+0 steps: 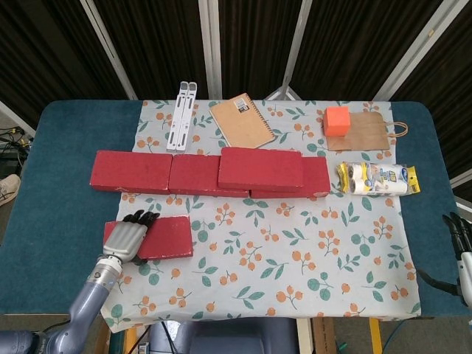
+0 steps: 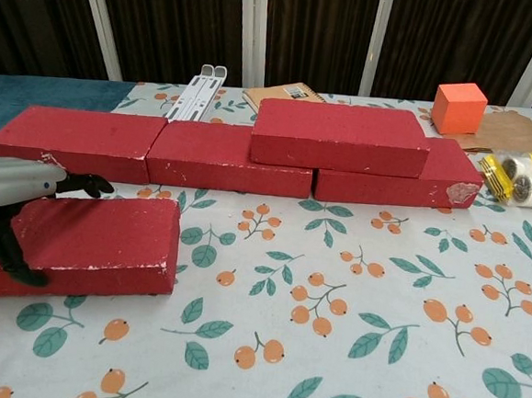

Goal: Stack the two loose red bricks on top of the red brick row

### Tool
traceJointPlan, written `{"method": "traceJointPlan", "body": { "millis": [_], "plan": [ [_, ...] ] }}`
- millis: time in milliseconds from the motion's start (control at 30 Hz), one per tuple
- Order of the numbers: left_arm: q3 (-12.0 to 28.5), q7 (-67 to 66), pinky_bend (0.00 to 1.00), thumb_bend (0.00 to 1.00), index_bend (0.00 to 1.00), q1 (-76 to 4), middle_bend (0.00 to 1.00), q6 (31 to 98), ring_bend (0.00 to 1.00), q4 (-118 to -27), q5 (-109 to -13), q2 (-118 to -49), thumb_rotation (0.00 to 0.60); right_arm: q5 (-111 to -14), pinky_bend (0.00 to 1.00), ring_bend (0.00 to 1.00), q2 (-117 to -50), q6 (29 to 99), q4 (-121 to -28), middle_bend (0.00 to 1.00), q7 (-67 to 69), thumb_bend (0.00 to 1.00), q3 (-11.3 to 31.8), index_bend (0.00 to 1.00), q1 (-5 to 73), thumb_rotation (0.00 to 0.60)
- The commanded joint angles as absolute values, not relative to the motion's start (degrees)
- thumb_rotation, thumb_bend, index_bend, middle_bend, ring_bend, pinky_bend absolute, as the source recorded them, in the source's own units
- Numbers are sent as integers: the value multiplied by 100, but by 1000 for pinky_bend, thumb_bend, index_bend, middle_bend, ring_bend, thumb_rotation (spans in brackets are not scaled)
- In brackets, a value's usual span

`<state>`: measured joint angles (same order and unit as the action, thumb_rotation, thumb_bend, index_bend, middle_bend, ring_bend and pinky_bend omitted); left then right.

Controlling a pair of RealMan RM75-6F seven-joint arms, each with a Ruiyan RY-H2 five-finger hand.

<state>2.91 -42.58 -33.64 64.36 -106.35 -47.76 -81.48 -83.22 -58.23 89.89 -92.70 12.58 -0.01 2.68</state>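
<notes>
One loose red brick (image 1: 157,237) lies at 7 o'clock of the red brick row (image 1: 210,175), gripped by the left hand (image 1: 127,237). Right hand (image 1: 461,251) state: open and empty.

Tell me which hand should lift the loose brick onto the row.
Left. The left hand already grips the loose brick; the right hand sits at the table's right edge.

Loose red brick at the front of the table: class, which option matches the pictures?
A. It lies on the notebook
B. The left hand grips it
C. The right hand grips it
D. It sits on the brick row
B: the left hand has its fingers over the top of the loose red brick and its thumb on the near face, in front of the brick row.
</notes>
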Motion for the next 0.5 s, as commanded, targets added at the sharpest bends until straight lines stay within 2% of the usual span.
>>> {"method": "traceJointPlan", "body": {
  "millis": [33, 167, 300, 500],
  "plan": [
    [256, -4436, 270, 0, 38, -3382, 192, 6678, 178, -10593, -4828, -8252, 600, -8340, 0, 0, -5825, 8963, -9269, 42, 1263, 3, 17, 0, 257, 600],
    [248, -4700, 295, 0, 114, -3457, 238, 6761, 223, -10600, -4561, -8273, 600, -8374, 0, 0, -5818, 8906, -9264, 42, 1296, 3, 37, 0, 247, 600],
    [301, -4811, 299, 0, 147, -3547, 288, 6780, 247, -10650, -4331, -8249, 600, -8378, 0, 0, -5823, 8914, -9283, 42, 1267, 3, 81, 0, 212, 600],
    [614, -4779, 310, 0, 208, -3733, 357, 6853, 279, -11007, -4244, -7991, 600, -8360, 0, 0, -5835, 8829, -9282, 42, 1235, 3, 127, 0, 207, 600]
  ]
}}
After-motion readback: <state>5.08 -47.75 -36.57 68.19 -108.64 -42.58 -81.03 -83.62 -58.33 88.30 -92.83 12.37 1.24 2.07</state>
